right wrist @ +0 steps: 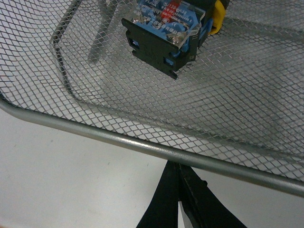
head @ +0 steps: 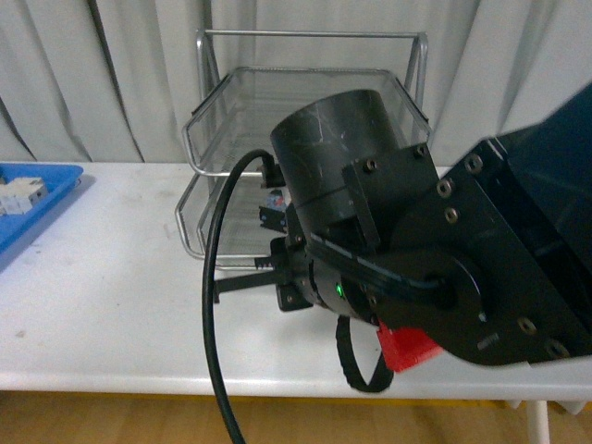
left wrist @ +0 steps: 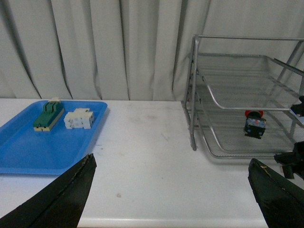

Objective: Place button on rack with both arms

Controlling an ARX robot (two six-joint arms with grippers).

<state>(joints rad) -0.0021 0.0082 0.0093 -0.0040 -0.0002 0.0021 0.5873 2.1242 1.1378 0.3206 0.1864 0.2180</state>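
Button [left wrist: 254,124] on rack [left wrist: 223,102] mesh

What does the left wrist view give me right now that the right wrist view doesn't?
Only the left wrist view shows the blue tray holding the green block and white block, the curtain, and the rack's full frame with its stacked tiers. Only the right wrist view shows the button's terminal block close up and the right gripper's fingertips closed together outside the tier's front rim. Both show the button resting on the rack's mesh, free of either gripper.
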